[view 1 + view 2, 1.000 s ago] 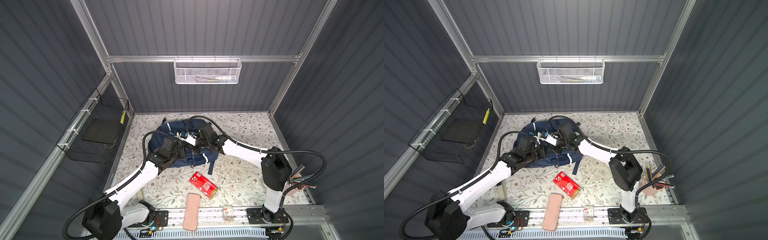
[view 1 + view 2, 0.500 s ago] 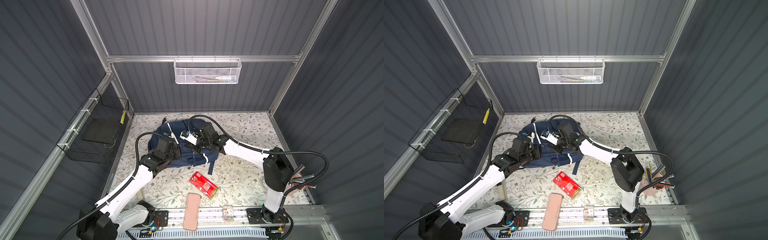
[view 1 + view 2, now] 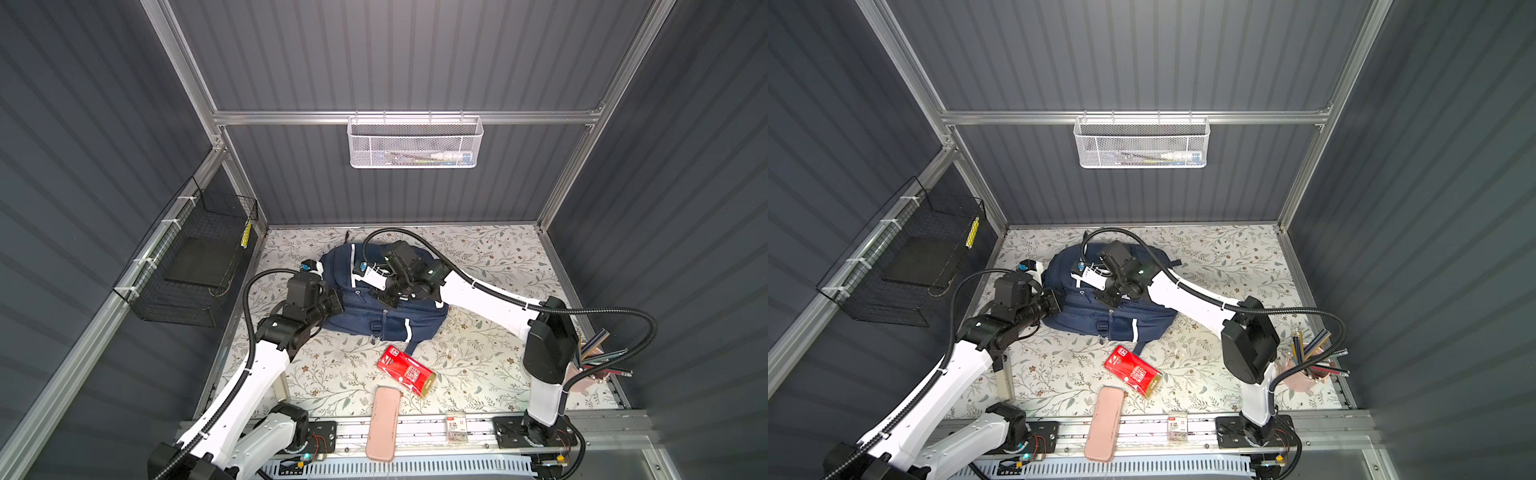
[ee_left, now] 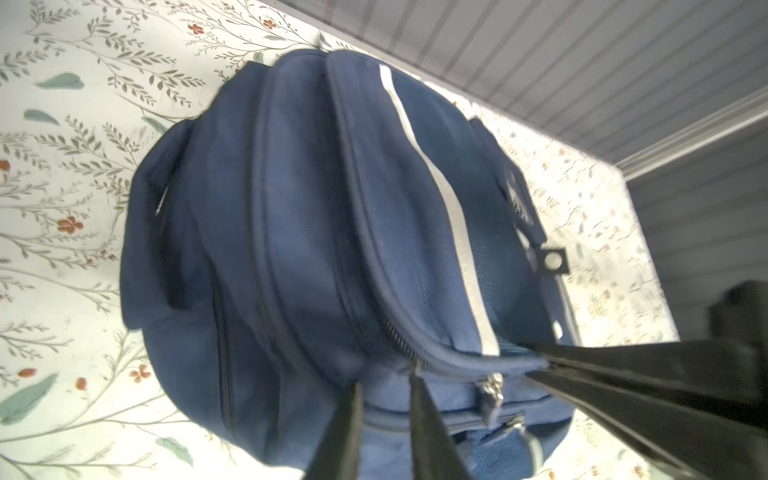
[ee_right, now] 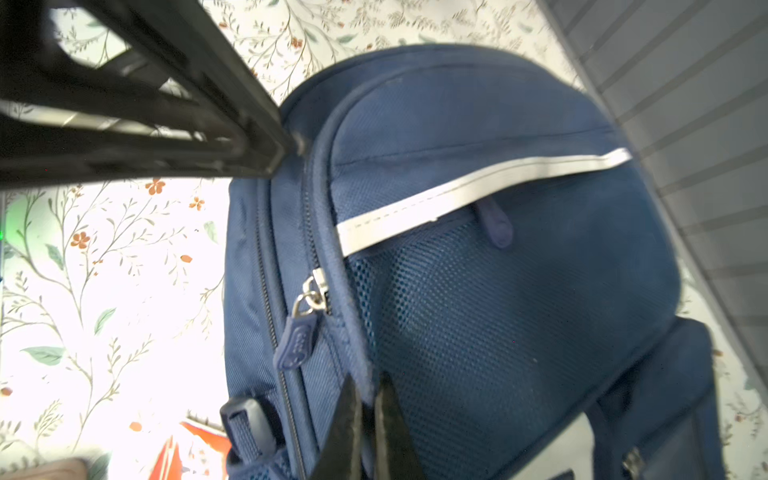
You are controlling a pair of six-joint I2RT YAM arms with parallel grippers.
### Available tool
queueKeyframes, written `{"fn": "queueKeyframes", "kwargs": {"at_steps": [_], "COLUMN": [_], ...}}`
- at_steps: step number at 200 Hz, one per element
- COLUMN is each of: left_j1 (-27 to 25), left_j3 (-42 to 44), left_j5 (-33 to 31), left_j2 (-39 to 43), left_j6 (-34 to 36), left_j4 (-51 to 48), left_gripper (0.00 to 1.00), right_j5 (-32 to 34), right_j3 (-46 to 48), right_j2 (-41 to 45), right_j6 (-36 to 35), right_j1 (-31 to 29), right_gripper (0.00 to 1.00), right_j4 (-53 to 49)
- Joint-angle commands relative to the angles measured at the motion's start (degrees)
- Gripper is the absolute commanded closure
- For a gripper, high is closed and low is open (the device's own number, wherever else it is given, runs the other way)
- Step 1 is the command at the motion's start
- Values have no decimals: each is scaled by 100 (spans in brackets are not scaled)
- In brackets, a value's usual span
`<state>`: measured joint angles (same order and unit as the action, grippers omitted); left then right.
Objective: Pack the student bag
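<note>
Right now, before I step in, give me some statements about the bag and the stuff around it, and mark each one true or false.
1. The right hand is shut on a seam of the student bag. True.
2. The pink case is inside the bag. False: it lies outside, at the front edge of the table.
3. The red box lies between the bag and the pink case. True.
4. The white mesh basket is empty. False: slim items lie in it.
5. The left hand holds the red box. False: it is at the bag.
</note>
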<state>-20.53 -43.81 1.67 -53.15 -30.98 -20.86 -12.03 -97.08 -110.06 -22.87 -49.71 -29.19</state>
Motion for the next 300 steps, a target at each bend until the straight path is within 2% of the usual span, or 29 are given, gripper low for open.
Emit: {"fn": "queueKeyframes", "kwargs": {"at_steps": [1, 16, 40, 73, 96, 109, 123, 137, 155, 182, 198, 238, 278, 300], "left_j1": [-32, -85, -222, -434, -623, -645, -649, -647, -652, -645, -591, -61, 651, 1006], "left_j3": [436, 595, 673, 565, 439, 338, 411, 444, 385, 247, 149, -81, -327, -459], "left_j5": [676, 859, 684, 674, 285, 14, -60, -125, -203, -331, -563, -625, -96, 134], "left_j2": [55, 160, 333, -156, -487, -679, -708, -721, -817, -986, -1006, -808, -939, -904], "left_j6": [-39, 21, 33, 141, 290, 318, 301, 226, 198, 198, 262, 481, 737, 739], "left_j4": [455, 749, 1009, 1264, 1136, 882, 951, 1019, 979, 754, 437, -31, -110, -133], "left_gripper": [65, 59, 45, 39, 39, 43, 54, 69, 71, 100, 100, 100, 100, 100], "right_j5": [-223, -181, -160, -203, -281, -317, -352, -355, -417, -322, -245, -153, -118, 89], "right_j3": [-415, -533, -693, -752, -752, -747, -712, -682, -610, -334, -83, 506, 1419, 1757], "right_j2": [-188, -274, -373, -445, -469, -468, -435, -413, -370, -255, -159, 64, 609, 755], "right_j6": [177, 163, 177, 265, 335, 353, 387, 383, 359, 281, 207, -98, -722, -697], "right_j1": [6, 6, 14, 14, 14, 14, 6, -3, -12, -5, 76, 371, 495, 721], "right_gripper": [100, 100, 100, 100, 100, 100, 100, 100, 100, 100, 100, 100, 100, 100], "right_j4": [-309, -357, -407, -357, -346, -368, -355, -348, -334, -214, -135, -102, 358, 658]}}
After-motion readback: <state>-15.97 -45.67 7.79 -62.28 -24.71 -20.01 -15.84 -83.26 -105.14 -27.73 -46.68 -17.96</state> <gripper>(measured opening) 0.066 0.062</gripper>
